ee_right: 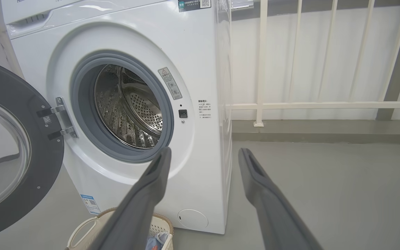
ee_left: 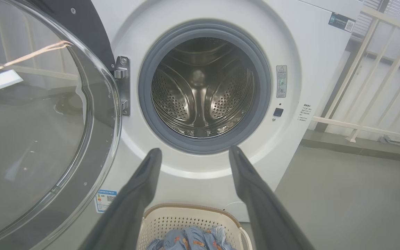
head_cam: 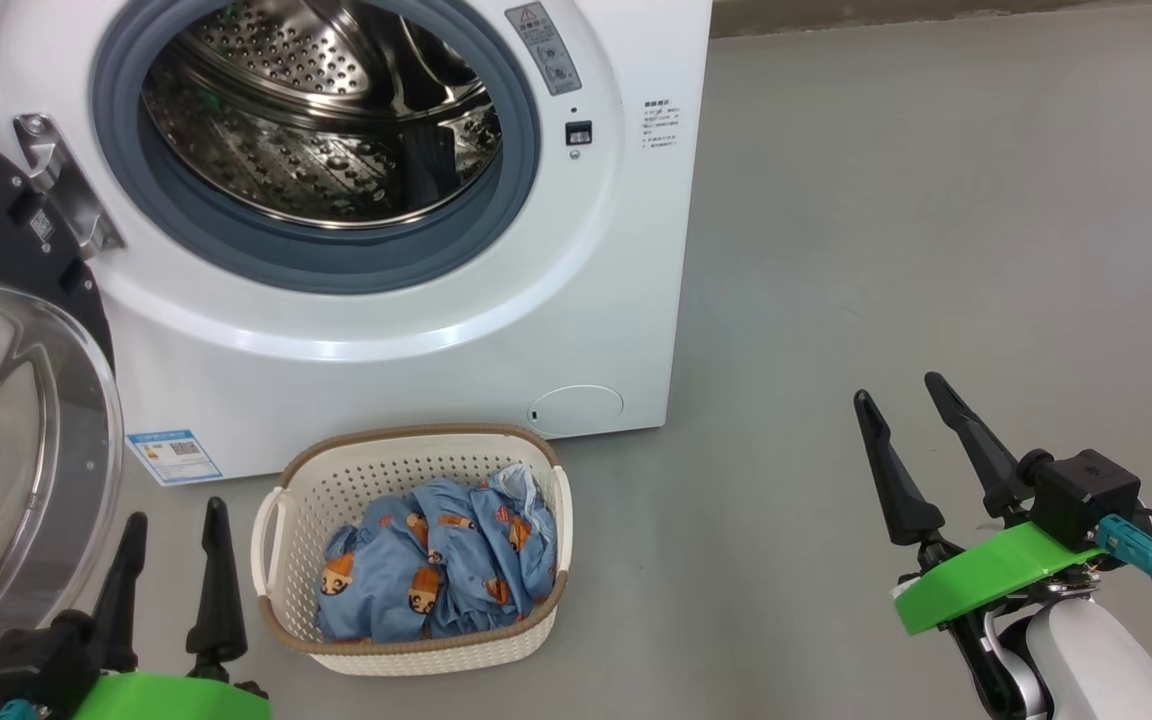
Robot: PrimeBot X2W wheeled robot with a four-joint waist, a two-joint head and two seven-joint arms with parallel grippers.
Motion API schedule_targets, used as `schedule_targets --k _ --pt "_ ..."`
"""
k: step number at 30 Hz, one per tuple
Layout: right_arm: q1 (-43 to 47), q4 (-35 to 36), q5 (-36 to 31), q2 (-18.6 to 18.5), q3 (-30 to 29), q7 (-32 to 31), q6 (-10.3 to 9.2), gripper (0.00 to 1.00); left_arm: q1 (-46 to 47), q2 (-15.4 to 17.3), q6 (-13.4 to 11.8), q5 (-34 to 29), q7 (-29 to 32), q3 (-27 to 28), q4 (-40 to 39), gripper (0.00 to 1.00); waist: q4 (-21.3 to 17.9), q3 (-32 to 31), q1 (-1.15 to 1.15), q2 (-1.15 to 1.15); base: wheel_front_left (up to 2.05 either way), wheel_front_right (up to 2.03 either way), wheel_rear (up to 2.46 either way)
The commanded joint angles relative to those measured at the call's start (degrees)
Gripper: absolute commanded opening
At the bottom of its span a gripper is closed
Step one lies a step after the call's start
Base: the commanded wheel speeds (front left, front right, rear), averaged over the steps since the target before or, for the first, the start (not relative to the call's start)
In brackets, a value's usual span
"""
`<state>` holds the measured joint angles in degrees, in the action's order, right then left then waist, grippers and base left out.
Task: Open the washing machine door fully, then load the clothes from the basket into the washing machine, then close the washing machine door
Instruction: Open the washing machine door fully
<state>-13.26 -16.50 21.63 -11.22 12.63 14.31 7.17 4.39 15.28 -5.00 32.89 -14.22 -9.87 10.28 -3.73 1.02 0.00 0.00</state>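
The white washing machine (head_cam: 576, 300) stands ahead with its steel drum (head_cam: 321, 110) exposed. Its door (head_cam: 6, 430) hangs swung out to the left, black rim and clear glass bowl facing me. On the floor before the machine sits the cream basket (head_cam: 276, 530) holding the light blue clothes (head_cam: 446, 560). My left gripper (head_cam: 174, 525) is open, low at the left between the door and the basket, holding nothing. My right gripper (head_cam: 901, 395) is open over bare floor well to the right of the basket. The left wrist view looks straight into the drum (ee_left: 203, 90) over the basket (ee_left: 186, 217).
Grey floor (head_cam: 936, 250) stretches to the right of the machine. A white railing (ee_right: 262, 62) runs along the wall behind and right of the machine. The door's steel hinge (head_cam: 61, 180) sits at the opening's left edge. The open door stands close to my left arm.
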Motion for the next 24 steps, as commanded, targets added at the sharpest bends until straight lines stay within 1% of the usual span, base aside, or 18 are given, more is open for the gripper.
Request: schedule_targets --k 1,24 --pt "-0.14 1.68 -0.50 -0.70 0.64 0.69 0.32 1.00 1.15 1.35 0.23 -0.27 -0.66 2.40 -1.77 1.00 0.12 0.06 0.00 0.00 0.00 0.00 0.00" --pt "0.29 1.69 -0.57 -0.67 0.60 0.69 0.32 1.00 1.29 1.33 0.54 -1.36 -0.74 2.25 -1.32 1.00 1.07 0.12 0.00 0.00 0.00 0.00 0.00"
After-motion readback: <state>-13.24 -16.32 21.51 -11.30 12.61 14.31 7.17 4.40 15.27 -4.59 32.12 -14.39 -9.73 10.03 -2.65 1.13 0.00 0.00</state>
